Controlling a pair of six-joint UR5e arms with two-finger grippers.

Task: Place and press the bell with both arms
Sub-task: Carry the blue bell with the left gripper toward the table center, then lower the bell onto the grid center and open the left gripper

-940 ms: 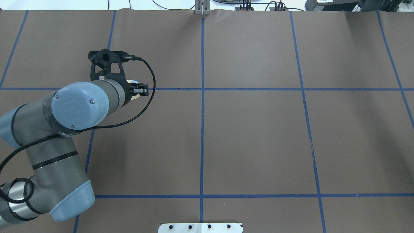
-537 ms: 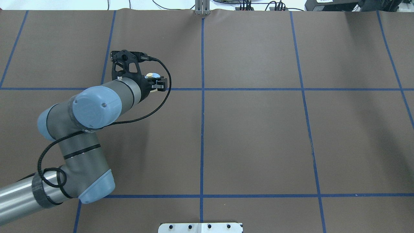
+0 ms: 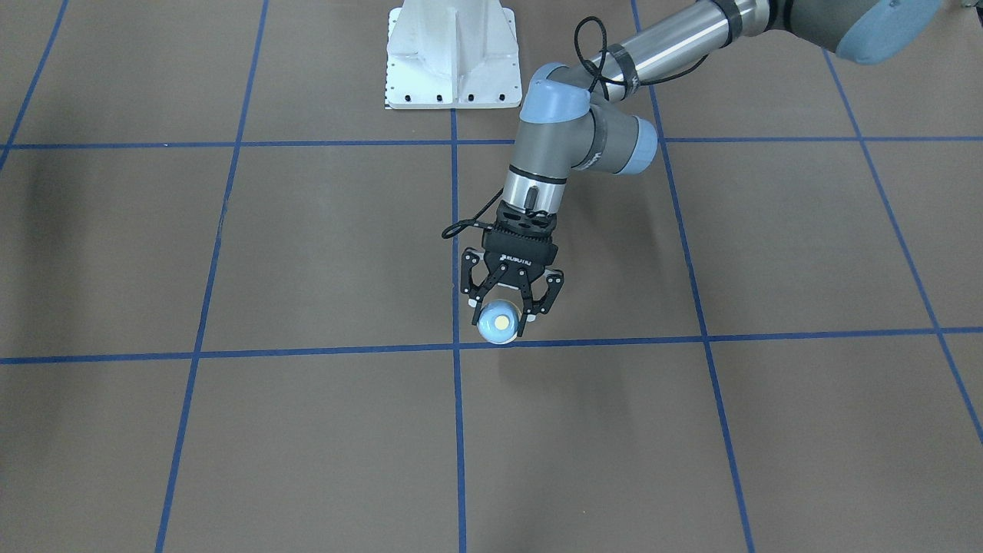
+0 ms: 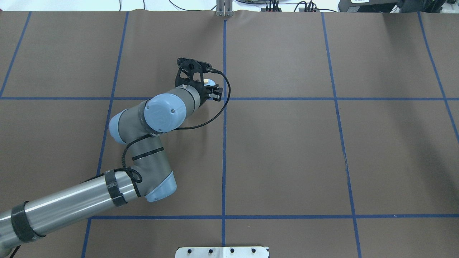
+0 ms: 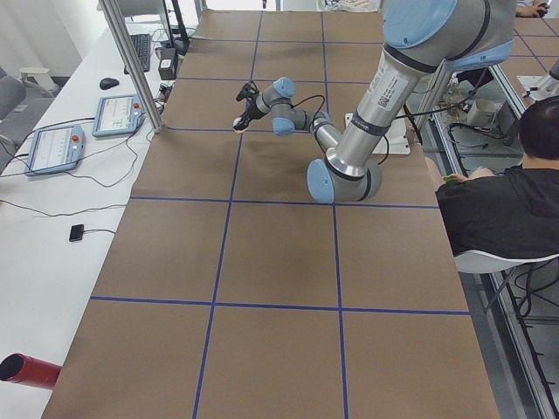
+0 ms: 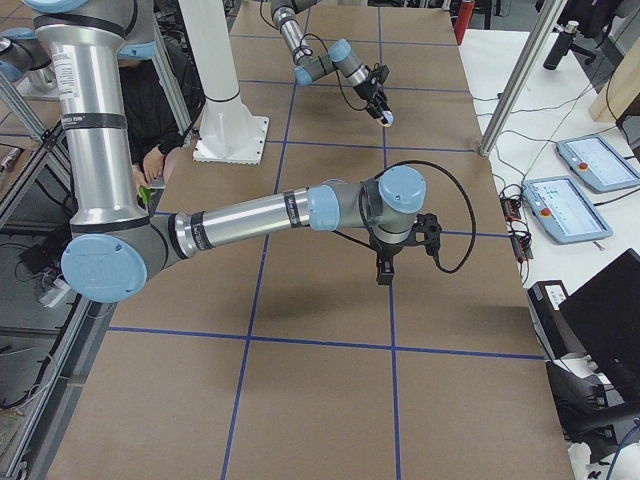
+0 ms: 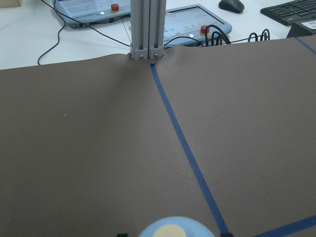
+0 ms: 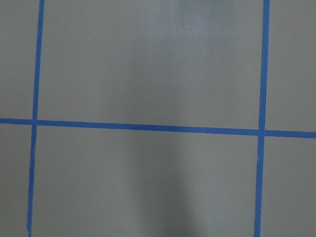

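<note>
Near the middle tape crossing [image 4: 224, 98] of the worktop [image 3: 230, 253]: left hand [image 3: 504, 313] carries the bell [image 3: 491, 332]. Fingers are closed against the sides of the blue dome, leaving the yellow button [image 3: 501, 322] facing up and uncovered. The side grip makes sense, since the top must stay free for pressing later.

From overhead the bell shows at about 10 o'clock of the crossing. A shadow lies on the brown paper toward 5 o'clock of the bell in the front-facing view, so I judge it is held clear of the surface, not yet set down. The wrist points down at a slant, which may keep the base from landing flat.

The left wrist camera sees only the top of the dome at its lower edge, with open paper and a tape line ahead.

Right hand [image 6: 384, 268] is visible from the right-side camera alone, pointing down over the worktop well away from the bell. It is open. Its own camera shows only paper and tape lines. My guess is that it waits for the pressing step.

Placing is under way; pressing has not begun.
</note>
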